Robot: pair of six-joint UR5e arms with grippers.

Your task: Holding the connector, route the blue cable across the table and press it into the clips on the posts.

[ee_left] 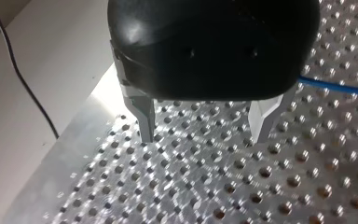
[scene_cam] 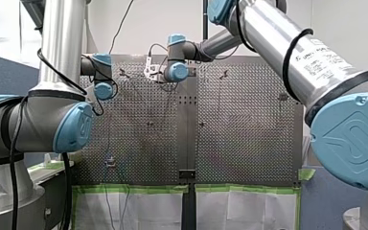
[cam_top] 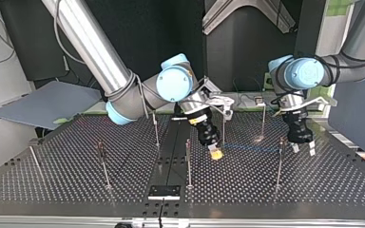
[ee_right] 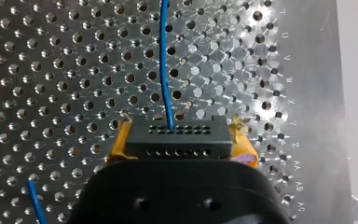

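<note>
Connector (ee_right: 176, 135) crosswise in right gripper (ee_right: 181, 138); blue cable (ee_right: 164, 60) exits straight ahead.

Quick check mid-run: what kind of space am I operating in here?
Probably a robotics lab test cell: a perforated metal table studded with thin posts, and my right gripper holding a connector on a blue cable.

Silver arms (scene_cam: 268, 33), blue joint caps (scene_cam: 350, 139), blk cables (scene_cam: 13, 143), my right claw (cam_top: 215, 153) yellow-padded.
</note>
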